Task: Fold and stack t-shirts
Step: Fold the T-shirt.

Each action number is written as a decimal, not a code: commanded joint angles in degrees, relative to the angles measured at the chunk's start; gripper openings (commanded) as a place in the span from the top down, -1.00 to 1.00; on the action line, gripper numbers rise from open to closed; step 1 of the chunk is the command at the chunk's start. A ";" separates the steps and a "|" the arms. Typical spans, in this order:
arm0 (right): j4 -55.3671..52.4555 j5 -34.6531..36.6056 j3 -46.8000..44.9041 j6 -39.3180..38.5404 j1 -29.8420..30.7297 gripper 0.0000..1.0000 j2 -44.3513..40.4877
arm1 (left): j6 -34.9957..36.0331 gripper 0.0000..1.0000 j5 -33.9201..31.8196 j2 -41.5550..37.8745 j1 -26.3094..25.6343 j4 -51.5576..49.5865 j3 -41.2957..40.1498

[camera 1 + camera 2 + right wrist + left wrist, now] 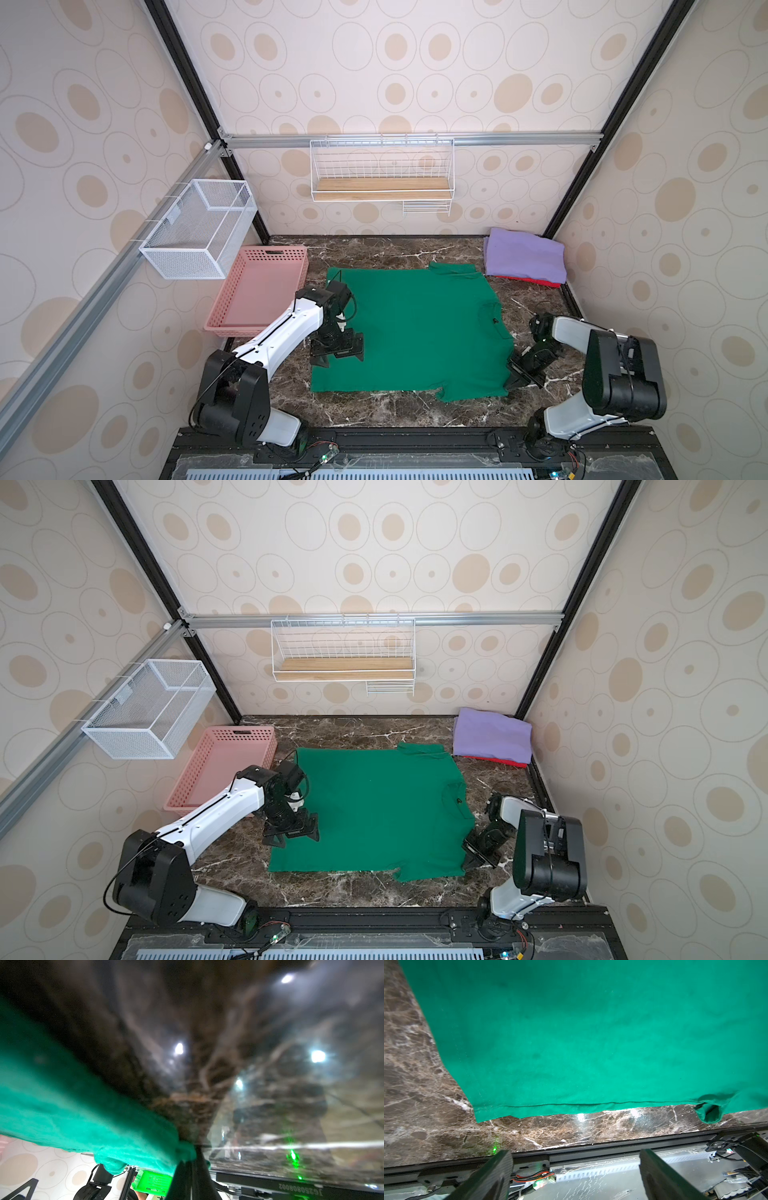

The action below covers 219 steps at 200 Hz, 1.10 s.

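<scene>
Three t-shirts lie on the dark marble table (374, 411), and the green t-shirt (415, 332) (374, 812) (591, 1032) (62, 1105) serves as the mark for placing everything else. It is spread flat and open in the middle of the table, with its hem toward the left arm, its collar toward the right arm, one short sleeve on its far side and one on its near side. Beyond its far collar-side corner, close to that far sleeve but apart from it, the lavender t-shirt (525, 257) (492, 733) lies folded on top of the red t-shirt (540, 283) (498, 761), of which only a thin edge shows. Just off its far hem-side corner stands the pink basket (274, 249) (232, 733). The left gripper (338, 355) (291, 833) (575, 1167) hangs over the green t-shirt's hem edge, toward the near corner, its jaws spread wide and empty; in the left wrist view the two fingers (496, 1172) stand well apart. The right gripper (513, 380) (471, 860) (195, 1159) sits at the green t-shirt's collar-side edge, beside the near sleeve, with its jaws pressed together. In the blurred right wrist view a bunch of the green cloth is pinched at its tips, and in both top views the rest of the shirt lies flat on the table
</scene>
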 commanded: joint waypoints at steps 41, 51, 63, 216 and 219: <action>1.54 -1.88 -0.35 -0.12 0.41 1.00 -2.04 | -1.88 -0.98 -4.32 -2.41 0.03 -2.30 2.19; 0.35 -1.56 0.46 -0.89 0.35 1.00 -2.92 | -4.34 -0.98 -4.66 -2.40 0.09 -2.69 1.41; -0.94 -1.23 1.35 -1.99 0.34 1.00 -3.32 | -6.27 -0.98 -3.93 -1.04 0.13 -2.98 0.72; -6.32 -5.89 9.36 -11.00 0.40 1.00 0.59 | -54.33 -0.98 5.86 -26.40 3.91 20.85 -34.30; -6.18 -6.21 9.28 -10.99 0.37 1.00 0.64 | -55.09 -0.98 5.43 -27.31 3.94 21.19 -34.87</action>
